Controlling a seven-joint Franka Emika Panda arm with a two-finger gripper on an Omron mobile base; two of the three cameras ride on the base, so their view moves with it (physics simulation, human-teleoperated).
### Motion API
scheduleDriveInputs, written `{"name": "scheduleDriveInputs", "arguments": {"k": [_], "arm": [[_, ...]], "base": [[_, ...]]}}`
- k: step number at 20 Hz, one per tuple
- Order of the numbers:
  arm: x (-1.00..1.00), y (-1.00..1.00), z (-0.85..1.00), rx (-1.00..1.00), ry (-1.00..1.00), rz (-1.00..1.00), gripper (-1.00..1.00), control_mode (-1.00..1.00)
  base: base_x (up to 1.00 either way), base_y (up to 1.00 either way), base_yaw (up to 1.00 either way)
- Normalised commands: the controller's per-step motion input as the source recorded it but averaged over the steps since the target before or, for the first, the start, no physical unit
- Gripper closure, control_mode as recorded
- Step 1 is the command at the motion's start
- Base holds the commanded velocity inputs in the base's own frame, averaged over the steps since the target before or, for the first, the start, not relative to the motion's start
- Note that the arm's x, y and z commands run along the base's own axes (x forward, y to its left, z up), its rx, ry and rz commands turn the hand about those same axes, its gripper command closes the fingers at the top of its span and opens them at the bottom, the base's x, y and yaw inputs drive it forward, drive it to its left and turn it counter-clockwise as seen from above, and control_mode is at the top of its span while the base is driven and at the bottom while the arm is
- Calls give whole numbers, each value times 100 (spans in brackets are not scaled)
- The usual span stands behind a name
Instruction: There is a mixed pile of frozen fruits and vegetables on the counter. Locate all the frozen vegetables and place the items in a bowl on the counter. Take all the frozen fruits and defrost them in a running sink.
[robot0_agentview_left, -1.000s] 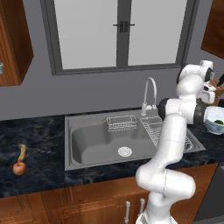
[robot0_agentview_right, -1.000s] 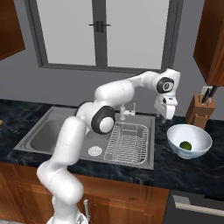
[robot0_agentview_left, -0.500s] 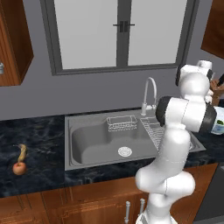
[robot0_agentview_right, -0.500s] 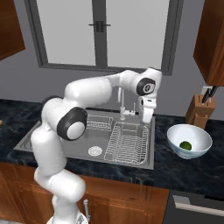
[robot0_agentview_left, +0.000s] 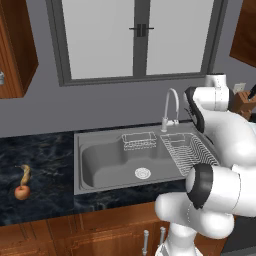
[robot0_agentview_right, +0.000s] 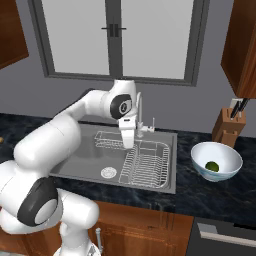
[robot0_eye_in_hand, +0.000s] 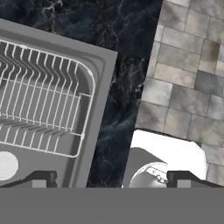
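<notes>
- counter (robot0_agentview_left: 45, 150): black marbled top over brown wood cabinets, seen running along both sides of the sink.
- sink (robot0_agentview_right: 87, 160): grey steel basin set into the counter, round drain (robot0_agentview_left: 142, 173) in the middle, wire racks (robot0_agentview_right: 145, 162) on the right side, tall curved faucet (robot0_agentview_left: 171, 105) at the back edge.
- bowl (robot0_agentview_right: 216, 161): white w/ bluish shading, parked on the counter right of the sink, just in front of a wooden knife block (robot0_agentview_right: 227, 128).
- gripper (robot0_agentview_right: 128, 142): hung above the rack area of the sink, pointed down, jaws spread wide apart, nothing seen btwn them.
- yellow-brown banana-like fruit (robot0_agentview_left: 25, 174): laid on the counter far left of the sink, touching or just behind the red one.
- red-orange apple-like fruit (robot0_agentview_left: 21, 192): sat right beside it.
- green ball (robot0_agentview_right: 213, 166): found inside the bowl, near the bottom.
</notes>
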Motion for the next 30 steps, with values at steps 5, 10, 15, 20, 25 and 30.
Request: {"name": "scheduleDriveInputs", "arguments": {"k": [5,10,15,20,25,30], "arm": [[26,97,0,-12,1,42,-100,-100],[15,29,0,-1,11,73,-100,-100],[1,14,-5,0,18,100,-100,-100],[0,20,-6,1,21,100,-100,-100],[23,27,-17,6,25,95,-100,-100],[90,-2,-21,16,3,28,-100,-100]], "base": [[0,0,0],[0,0,0],[0,0,0],[0,0,0],[0,0,0],[0,0,0]]}}
